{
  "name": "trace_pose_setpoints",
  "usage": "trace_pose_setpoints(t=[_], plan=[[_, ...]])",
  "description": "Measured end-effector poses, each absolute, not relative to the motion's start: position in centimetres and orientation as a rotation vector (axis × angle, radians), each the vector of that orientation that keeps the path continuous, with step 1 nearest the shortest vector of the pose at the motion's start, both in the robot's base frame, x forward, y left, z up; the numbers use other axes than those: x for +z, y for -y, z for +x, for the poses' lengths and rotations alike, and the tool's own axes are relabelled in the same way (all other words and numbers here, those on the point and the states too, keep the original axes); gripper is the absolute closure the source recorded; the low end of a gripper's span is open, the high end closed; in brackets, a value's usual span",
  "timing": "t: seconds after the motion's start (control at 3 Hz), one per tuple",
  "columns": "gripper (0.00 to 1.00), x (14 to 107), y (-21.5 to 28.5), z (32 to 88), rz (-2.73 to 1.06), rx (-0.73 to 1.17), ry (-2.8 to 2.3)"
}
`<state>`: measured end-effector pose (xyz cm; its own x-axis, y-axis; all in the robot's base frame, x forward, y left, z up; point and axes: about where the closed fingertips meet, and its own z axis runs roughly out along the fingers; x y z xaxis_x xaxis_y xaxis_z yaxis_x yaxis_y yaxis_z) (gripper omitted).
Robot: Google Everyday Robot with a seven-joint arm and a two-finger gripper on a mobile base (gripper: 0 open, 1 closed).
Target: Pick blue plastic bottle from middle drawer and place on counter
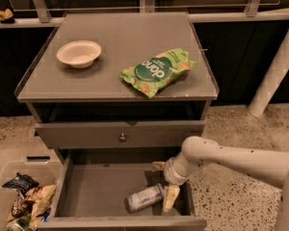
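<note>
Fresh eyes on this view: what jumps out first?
The white arm angles down into the open middle drawer, its gripper low beside the blue plastic bottle, which lies on its side near the front. Up on the counter, a bright green snack bag and a white bowl sit apart.

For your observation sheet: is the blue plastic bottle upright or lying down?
Lying on its side: the blue plastic bottle rests lengthwise on the middle drawer floor, beside the gripper.

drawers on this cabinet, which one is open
The middle drawer, the lower one holding the blue plastic bottle, with the gripper inside beside it. The knobbed drawer above is shut.
</note>
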<state>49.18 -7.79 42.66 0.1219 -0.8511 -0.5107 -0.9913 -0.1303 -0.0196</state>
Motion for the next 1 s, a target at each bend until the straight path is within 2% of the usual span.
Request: trace_pose_setpoints(t=[1.0], plan=[[0.0, 39.9, 8.2, 50.4, -2.07, 0.489, -1.798]])
